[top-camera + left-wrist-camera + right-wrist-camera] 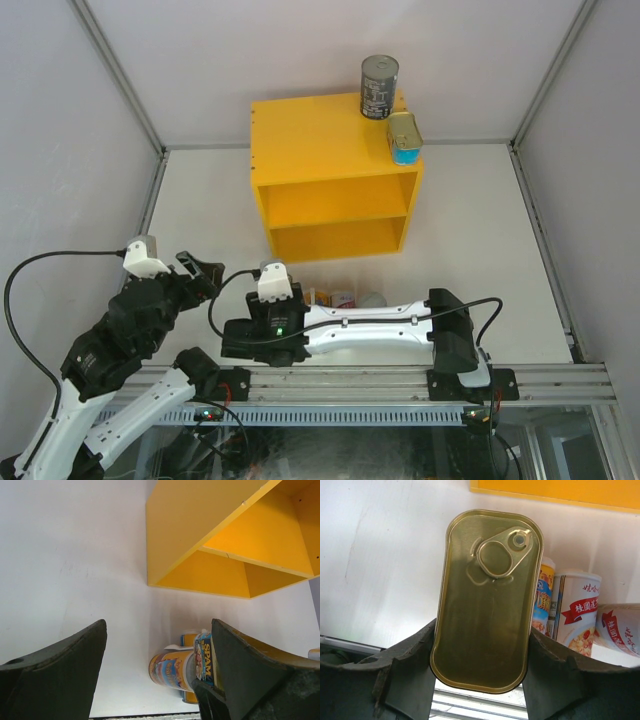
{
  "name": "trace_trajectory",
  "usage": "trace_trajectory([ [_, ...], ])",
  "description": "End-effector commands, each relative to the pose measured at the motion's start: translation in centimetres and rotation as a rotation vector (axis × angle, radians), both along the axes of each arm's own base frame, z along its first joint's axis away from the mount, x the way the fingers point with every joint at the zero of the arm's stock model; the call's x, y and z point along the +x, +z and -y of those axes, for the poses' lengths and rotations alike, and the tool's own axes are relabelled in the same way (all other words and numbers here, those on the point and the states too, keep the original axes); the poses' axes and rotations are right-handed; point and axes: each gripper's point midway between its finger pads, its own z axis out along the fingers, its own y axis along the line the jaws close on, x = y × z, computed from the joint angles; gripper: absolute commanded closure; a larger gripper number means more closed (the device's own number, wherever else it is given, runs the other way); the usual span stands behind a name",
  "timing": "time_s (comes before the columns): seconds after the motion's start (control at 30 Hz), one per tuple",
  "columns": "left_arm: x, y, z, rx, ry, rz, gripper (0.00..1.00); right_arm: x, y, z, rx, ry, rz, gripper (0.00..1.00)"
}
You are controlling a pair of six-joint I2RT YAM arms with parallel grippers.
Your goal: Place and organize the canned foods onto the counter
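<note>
- Top external: shows a dark grey can (379, 86) and a teal tin (404, 137) parked at the right end of the yellow counter (300, 130), likely to leave room for more; other cans (340, 297) wait on the table.
- Left wrist: shows the left gripper (157, 645) spread and empty, hovering near an orange-blue can (170, 670).
- Right wrist: shows the right gripper (482, 645) pinching a gold-lidded tin (490, 595) by its long sides, presumably to carry it to the counter.

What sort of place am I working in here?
Likely a lab test booth, not a kitchen: bare white walls, a metal mounting rail, and one yellow shelf standing in as the counter.
</note>
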Motion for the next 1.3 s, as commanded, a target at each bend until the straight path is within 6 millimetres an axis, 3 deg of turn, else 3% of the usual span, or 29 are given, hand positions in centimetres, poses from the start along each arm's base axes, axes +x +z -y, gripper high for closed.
trace_trajectory([
  [0.0,0.4,0.6,0.0,-0.027,0.024,0.024,0.11,0.2,3.1,0.2,0.026,0.032,0.091,0.58],
  [0.27,0.3,0.6,-0.3,-0.032,0.035,0.026,0.11,-0.1,4.2,0.3,0.034,0.126,0.125,0.83],
  [0.43,0.3,0.6,-0.4,-0.035,0.045,0.024,0.11,-0.4,3.6,0.4,0.058,0.194,0.086,0.99],
  [1.0,0.2,0.8,-0.9,-0.037,0.067,0.026,0.11,-1.6,4.9,-0.1,0.088,0.329,0.081,1.00],
  [1.27,0.2,1.2,-0.8,-0.039,0.062,0.026,0.11,-2.0,6.6,0.0,0.129,0.347,0.095,1.00],
])
